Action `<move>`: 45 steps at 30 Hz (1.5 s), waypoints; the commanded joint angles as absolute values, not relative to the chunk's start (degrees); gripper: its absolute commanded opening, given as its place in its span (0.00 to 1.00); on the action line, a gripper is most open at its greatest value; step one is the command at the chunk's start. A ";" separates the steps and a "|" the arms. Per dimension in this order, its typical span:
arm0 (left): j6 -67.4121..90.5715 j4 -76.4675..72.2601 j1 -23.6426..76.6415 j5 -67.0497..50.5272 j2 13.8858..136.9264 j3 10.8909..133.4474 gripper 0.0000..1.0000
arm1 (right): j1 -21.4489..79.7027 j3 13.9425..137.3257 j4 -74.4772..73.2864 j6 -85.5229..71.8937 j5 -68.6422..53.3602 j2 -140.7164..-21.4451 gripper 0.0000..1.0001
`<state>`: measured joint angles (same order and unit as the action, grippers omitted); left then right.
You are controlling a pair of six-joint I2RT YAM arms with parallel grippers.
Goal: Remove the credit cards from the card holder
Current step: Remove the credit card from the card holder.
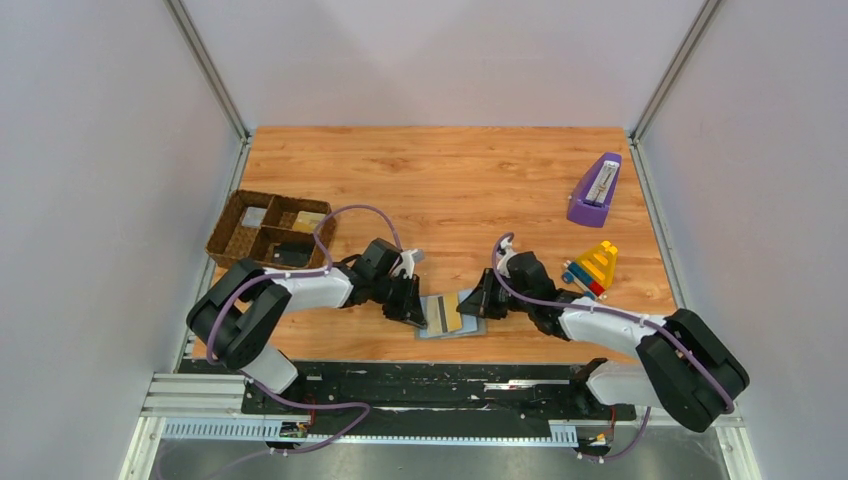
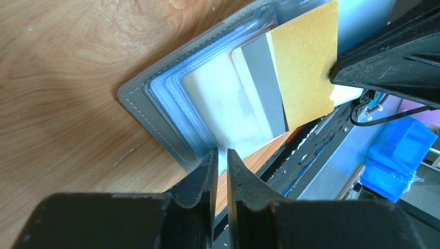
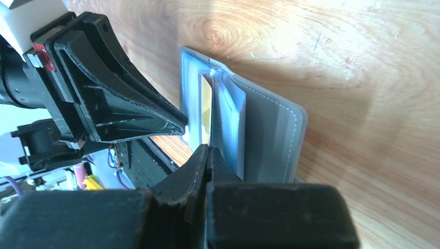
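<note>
The card holder (image 1: 470, 328) lies open near the table's front edge, grey outside and pale blue-grey inside (image 2: 155, 98). A tan/gold credit card (image 2: 306, 62) with a grey stripe sticks partly out of a pocket, over a whitish card (image 2: 228, 104). My left gripper (image 1: 418, 310) is slightly open at the holder's near edge (image 2: 222, 155). My right gripper (image 1: 470, 303) is shut on the gold card's edge (image 3: 208, 151). The gold card shows edge-on in the right wrist view (image 3: 206, 104), beside the holder's grey cover (image 3: 270, 135).
A brown woven divided tray (image 1: 268, 228) stands at the left. A purple wedge-shaped object (image 1: 595, 190) and a colourful stacked toy (image 1: 592, 268) are at the right. The black rail (image 1: 430, 385) runs just in front of the holder.
</note>
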<state>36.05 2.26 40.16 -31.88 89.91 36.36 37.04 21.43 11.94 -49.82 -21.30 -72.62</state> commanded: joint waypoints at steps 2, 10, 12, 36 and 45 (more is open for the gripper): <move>34.24 7.07 40.53 -30.25 86.23 39.59 0.24 | 36.83 26.72 4.10 -42.60 -20.00 -68.94 0.00; 37.66 11.55 40.54 -28.46 78.22 44.74 0.40 | 37.68 31.39 -2.01 -32.89 -18.50 -65.84 0.00; 38.81 13.39 40.49 -25.94 75.71 45.78 0.46 | 39.84 32.58 -3.30 -28.52 -14.31 -64.54 0.00; 50.42 17.30 34.28 -28.76 61.67 45.81 0.87 | 73.56 34.71 7.64 11.58 29.72 -63.01 0.00; 54.74 13.39 34.25 -30.33 64.38 42.01 0.79 | 78.89 34.19 13.44 16.43 36.96 -66.38 0.00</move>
<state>51.29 18.02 34.46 -28.27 63.05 44.29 77.36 32.34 7.97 12.19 31.51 -64.75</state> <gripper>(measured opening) 0.802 0.012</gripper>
